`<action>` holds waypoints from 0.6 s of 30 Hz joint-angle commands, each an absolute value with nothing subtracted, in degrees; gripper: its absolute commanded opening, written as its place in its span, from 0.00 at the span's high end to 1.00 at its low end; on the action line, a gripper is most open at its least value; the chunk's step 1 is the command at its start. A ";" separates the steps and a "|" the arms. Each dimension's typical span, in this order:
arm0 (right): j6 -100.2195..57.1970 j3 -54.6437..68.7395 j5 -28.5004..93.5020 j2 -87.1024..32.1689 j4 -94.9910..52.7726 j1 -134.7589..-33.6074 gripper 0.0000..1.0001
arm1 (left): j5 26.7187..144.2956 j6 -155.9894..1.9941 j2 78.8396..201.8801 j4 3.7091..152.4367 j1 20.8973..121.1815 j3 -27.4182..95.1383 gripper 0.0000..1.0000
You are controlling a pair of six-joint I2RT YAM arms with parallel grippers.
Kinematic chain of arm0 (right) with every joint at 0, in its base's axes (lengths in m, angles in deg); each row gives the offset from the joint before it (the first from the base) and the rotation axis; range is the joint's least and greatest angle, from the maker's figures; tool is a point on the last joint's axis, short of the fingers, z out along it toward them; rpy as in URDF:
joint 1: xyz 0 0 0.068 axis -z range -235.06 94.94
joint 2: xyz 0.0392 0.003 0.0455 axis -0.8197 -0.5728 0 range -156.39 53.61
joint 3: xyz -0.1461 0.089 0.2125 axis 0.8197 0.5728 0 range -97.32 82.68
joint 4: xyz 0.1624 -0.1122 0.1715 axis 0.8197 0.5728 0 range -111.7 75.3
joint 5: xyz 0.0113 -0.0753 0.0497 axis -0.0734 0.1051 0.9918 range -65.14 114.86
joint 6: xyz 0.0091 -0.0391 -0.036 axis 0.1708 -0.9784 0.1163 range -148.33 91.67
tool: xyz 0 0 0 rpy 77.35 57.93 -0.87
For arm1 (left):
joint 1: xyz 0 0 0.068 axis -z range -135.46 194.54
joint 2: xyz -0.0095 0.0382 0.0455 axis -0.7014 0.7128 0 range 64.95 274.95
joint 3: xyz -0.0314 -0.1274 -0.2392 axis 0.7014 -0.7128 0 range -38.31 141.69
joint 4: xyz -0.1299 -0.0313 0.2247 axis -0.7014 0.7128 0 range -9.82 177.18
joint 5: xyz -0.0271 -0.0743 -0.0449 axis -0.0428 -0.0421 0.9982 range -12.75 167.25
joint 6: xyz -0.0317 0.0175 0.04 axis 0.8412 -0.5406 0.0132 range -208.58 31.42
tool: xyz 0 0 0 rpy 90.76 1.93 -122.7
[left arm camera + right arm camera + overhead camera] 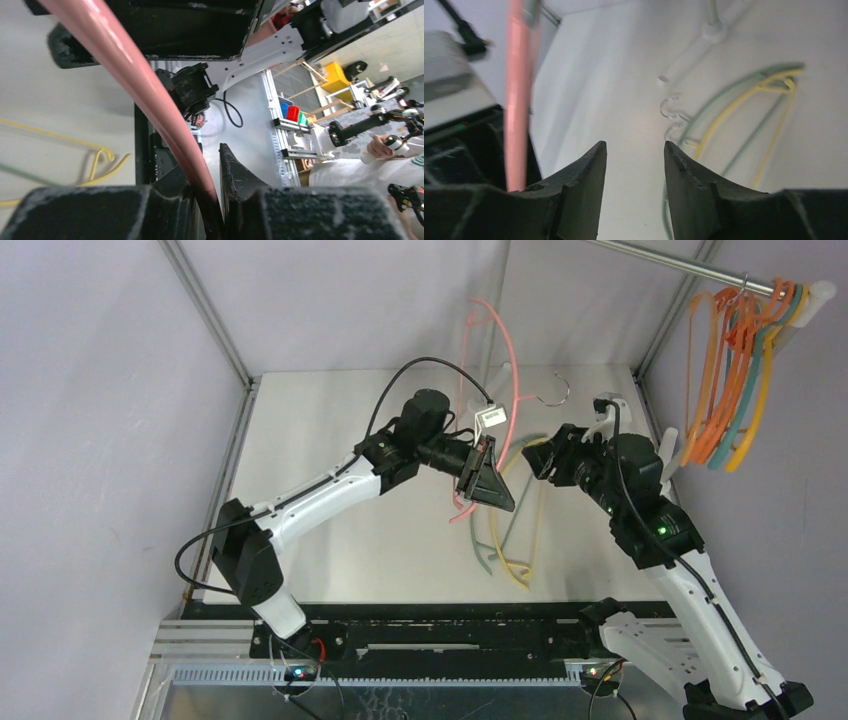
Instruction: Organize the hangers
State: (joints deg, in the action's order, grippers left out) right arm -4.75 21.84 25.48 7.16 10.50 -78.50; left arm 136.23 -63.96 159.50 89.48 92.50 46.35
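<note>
While left gripper (487, 485) clamps pink hanger (512, 370) (raised), right gripper (634, 160) part-open, empty, clear of walls (100, 440).

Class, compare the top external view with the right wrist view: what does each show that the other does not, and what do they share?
Only top external: the hung hangers on the rail at the far right. Only right wrist: the empty gap between the fingers of the right end effector. Both: the pink hanger, plus the yellow and green hangers lying on the table.
</note>
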 commanded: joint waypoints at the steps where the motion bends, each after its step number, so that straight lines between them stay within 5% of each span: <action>1: -3.60 21.75 31.19 8.54 -3.07 -78.91 0.48 | 141.99 -59.10 157.87 80.17 92.35 44.95 1.00; 18: -1.28 22.83 37.02 8.39 -9.56 -79.35 0.48 | 141.95 -54.56 160.04 73.77 91.47 43.00 1.00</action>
State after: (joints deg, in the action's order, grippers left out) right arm -2.94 22.56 35.54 10.11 -4.38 -78.89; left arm 140.66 -54.95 160.83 78.07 91.74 44.32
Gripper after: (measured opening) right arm 0.519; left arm 0.200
